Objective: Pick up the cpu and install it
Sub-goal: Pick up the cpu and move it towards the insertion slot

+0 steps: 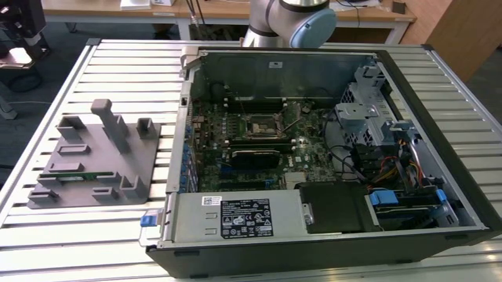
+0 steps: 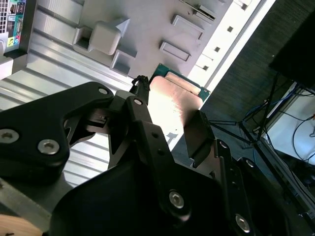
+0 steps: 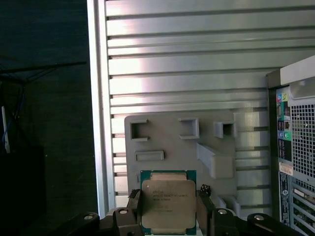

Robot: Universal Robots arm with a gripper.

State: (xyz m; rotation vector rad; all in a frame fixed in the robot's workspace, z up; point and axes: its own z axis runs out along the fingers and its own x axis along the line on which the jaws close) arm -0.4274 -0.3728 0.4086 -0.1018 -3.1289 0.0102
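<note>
The cpu [image 3: 168,201] is a flat square chip with a silver top plate and a green rim. My gripper [image 3: 168,212] is shut on it, one black finger against each side. In the second wrist view the cpu [image 2: 178,93] shows its top plate, shining pinkish, between the same fingers [image 2: 142,110] of the gripper [image 2: 172,118]. It hangs well above the grey plastic tray [image 3: 172,125], which lies on the slatted metal table. In the exterior view the open computer case holds the motherboard with its square socket [image 1: 260,124] near the middle.
The grey tray [image 1: 86,158] with upright blocks lies at the exterior view's left, a green memory stick [image 1: 74,174] in it. The open case [image 1: 439,176] takes up the middle and right, with cables, drive cages and a power supply [image 1: 235,216]. The arm's base [image 1: 286,20] stands behind it.
</note>
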